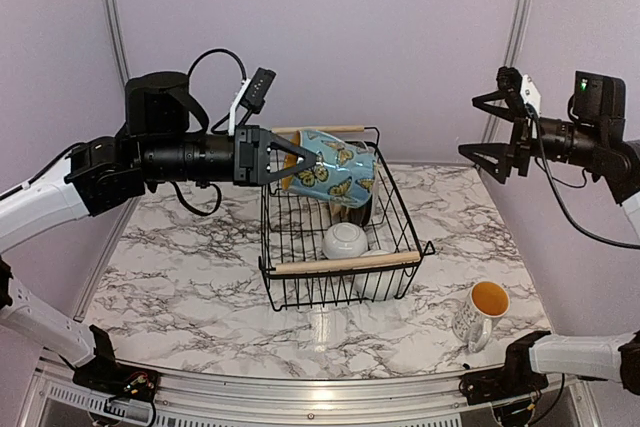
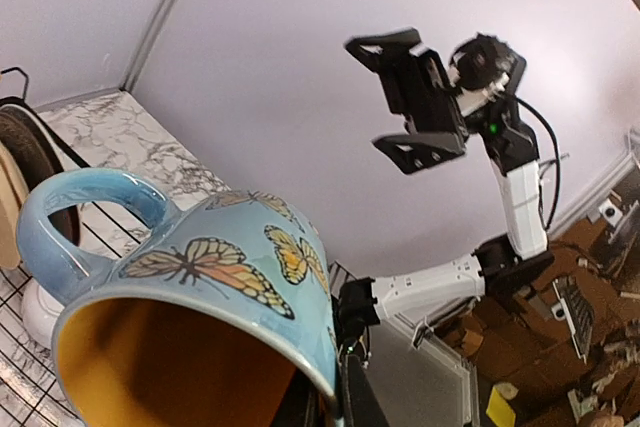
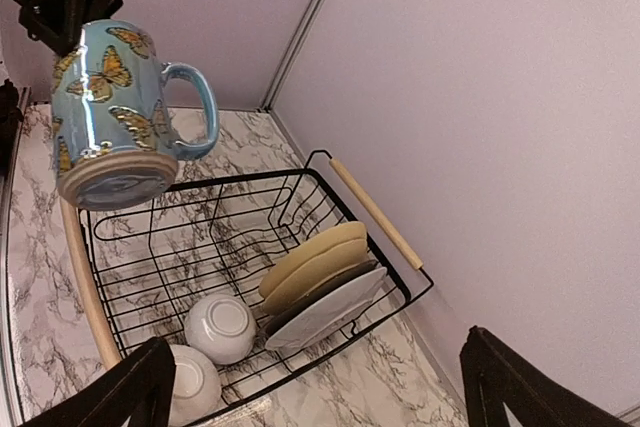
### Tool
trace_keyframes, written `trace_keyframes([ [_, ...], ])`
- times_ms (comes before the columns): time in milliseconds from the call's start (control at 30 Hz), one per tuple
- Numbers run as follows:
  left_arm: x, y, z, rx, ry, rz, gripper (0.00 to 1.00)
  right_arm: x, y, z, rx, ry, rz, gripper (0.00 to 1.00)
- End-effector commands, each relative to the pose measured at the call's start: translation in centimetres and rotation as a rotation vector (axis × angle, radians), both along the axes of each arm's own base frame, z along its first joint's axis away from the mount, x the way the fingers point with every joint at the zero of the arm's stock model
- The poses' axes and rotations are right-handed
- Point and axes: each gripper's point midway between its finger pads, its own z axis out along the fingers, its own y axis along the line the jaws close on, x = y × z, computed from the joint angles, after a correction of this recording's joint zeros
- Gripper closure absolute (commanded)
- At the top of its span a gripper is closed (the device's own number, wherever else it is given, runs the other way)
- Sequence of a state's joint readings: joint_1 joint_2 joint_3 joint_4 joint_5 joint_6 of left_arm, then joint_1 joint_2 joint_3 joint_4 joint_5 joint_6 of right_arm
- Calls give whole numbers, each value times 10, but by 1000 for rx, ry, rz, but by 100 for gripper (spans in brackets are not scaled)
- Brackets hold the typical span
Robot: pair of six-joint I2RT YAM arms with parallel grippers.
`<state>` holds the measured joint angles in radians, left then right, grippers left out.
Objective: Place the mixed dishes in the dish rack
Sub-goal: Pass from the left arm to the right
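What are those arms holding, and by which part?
The left end effector grips the blue butterfly mug by its rim. The right end effector is open, holding nothing.

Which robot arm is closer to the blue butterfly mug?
Left. The left end effector grips the butterfly mug over the dish rack; the right end effector hangs open, well apart to the right.

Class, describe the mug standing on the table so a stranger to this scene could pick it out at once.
Find the black wire dish rack in the middle of the marble table. To its right, near the table's front corner, a mug stands alone, upright. It is pale outside and orange-yellow inside, unlike the blue butterfly mug held above the rack.
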<state>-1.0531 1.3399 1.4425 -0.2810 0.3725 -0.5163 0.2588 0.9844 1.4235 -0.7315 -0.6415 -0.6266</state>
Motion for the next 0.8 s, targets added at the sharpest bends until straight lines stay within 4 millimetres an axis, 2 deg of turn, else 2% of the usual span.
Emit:
trace_keyframes([
  [0, 41, 46, 72, -455, 100, 47, 100, -14, 19, 3, -29, -30, 163, 3],
  [133, 77, 76, 64, -616, 233, 35, 100, 3, 44, -8, -88, -100, 156, 2],
  [267, 93, 78, 60, -671, 327, -45, 100, 14, 75, -25, -173, -180, 165, 2],
  [367, 94, 77, 61, -704, 390, -141, 100, 16, 96, -38, -186, -204, 218, 2],
  [500, 91, 73, 56, -695, 447, -238, 100, 14, 120, -46, -183, -224, 274, 2],
  [767, 96, 63, 35, -657, 535, -277, 100, 12, 142, -43, -174, -254, 338, 2],
])
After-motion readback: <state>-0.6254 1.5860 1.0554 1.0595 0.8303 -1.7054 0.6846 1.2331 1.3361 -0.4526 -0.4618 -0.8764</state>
